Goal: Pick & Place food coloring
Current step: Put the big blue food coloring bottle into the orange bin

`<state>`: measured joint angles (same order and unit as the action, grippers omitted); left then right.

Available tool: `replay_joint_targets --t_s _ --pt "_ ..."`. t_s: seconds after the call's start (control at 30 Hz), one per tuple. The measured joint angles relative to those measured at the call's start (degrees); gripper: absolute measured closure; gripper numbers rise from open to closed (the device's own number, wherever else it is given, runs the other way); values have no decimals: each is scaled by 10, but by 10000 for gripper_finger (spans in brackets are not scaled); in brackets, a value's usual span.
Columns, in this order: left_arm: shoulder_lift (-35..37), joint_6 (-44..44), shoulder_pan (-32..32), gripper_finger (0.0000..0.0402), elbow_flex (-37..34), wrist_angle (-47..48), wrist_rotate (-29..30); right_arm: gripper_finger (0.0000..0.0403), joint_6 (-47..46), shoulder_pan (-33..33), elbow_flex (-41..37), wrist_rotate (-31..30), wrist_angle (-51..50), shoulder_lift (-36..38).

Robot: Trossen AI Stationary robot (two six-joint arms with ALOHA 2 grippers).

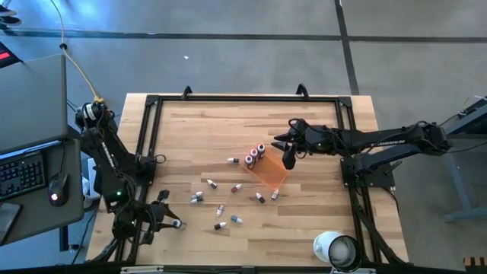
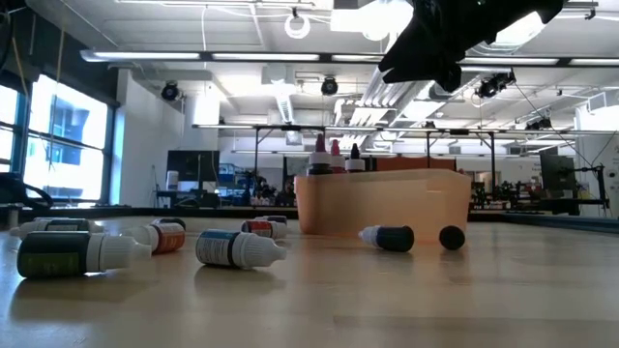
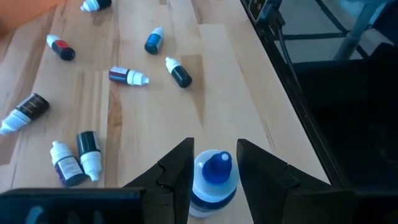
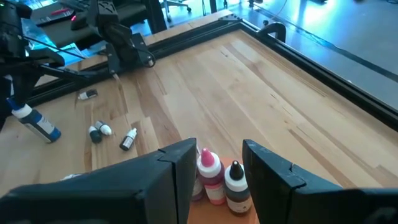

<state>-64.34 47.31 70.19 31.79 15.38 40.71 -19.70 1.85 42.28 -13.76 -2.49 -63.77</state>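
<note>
Three bottles (image 1: 253,155) already stand in the orange tray (image 1: 272,173), under the right claw (image 4: 216,163), whose fingers are apart. The left claw (image 3: 214,163), well away from the tray, grips a blue-capped bottle (image 3: 213,180); carry it upright and lower it beside those.

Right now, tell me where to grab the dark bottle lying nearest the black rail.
Take the dark bottle across its wide body, straight down from above. It lies flat with bare table on both sides, and its white cap tapers, so a grip there would probably slip. The left claw is full: it holds a blue-capped bottle.
</note>
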Motion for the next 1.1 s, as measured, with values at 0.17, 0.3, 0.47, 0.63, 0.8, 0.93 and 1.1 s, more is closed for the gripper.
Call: replay_joint_targets --t_s 0.17,0.3,0.47,0.63,0.8,0.93,1.1 --pt "0 1 0 283 -1 -2 -1 279 0 0 0 0 1 0" --pt "0 10 0 282 -1 -2 -1 279 1 0 0 0 1 0" --pt "0 10 0 282 -1 3 -15 279 2 0 0 0 1 0" --pt "0 28 0 282 0 21 -24 279 2 0 0 0 1 0" --pt "0 34 0 282 0 29 -18 279 2 0 0 0 1 0" --pt "0 39 0 284 0 30 -16 279 2 0 0 0 2 0" --pt "0 40 0 318 0 32 -9 279 2 0 0 0 2 0"
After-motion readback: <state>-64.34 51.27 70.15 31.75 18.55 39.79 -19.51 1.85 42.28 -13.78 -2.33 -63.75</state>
